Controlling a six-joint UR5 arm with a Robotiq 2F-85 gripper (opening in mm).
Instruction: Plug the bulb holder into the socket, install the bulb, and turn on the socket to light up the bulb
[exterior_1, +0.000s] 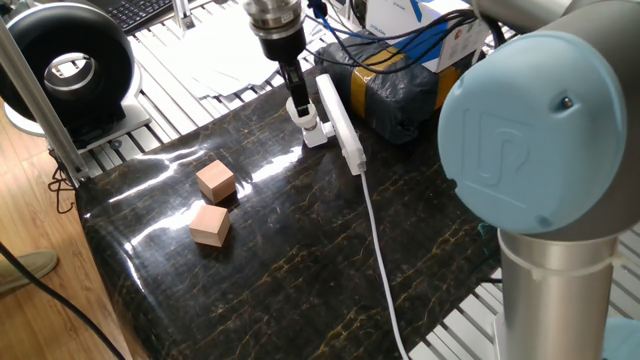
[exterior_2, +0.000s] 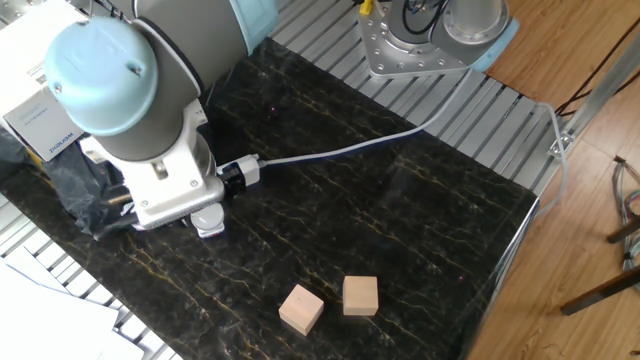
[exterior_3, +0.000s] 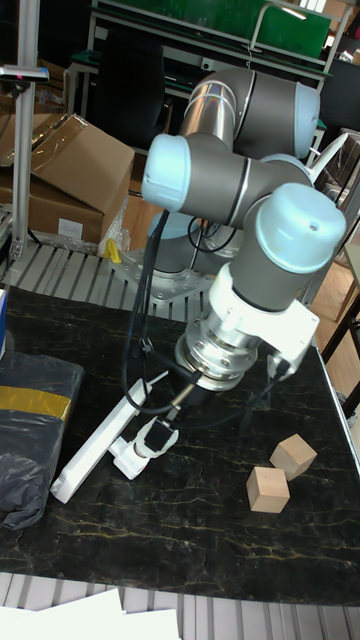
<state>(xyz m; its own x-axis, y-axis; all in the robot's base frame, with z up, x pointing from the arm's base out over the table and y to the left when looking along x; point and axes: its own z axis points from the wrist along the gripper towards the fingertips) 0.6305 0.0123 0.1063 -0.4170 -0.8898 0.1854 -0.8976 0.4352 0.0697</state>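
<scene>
The gripper (exterior_1: 299, 104) pinches the bulb (exterior_3: 160, 437) above the bulb holder (exterior_1: 315, 130) plugged beside the socket (exterior_1: 339, 122), and a tilted bulb could cross-thread or lever the holder loose.

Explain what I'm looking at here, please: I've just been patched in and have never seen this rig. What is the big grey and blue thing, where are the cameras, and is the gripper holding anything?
The big grey and blue thing is a single robot arm; its gripper reaches down to a black marble-patterned table. Two cameras look down at the table from opposite sides, and a third, taller picture shows it from the front, at a lower angle.

On the table lies the socket, a long white strip with a white cable trailing off. Right beside it sits the bulb holder, a small white piece. The gripper's dark fingers are down on it, but the jaws are too small and hidden to say whether they are clamped. Two wooden cubes sit apart, and a dark wrapped box with yellow tape lies behind the socket. I cannot see a bulb.
</scene>
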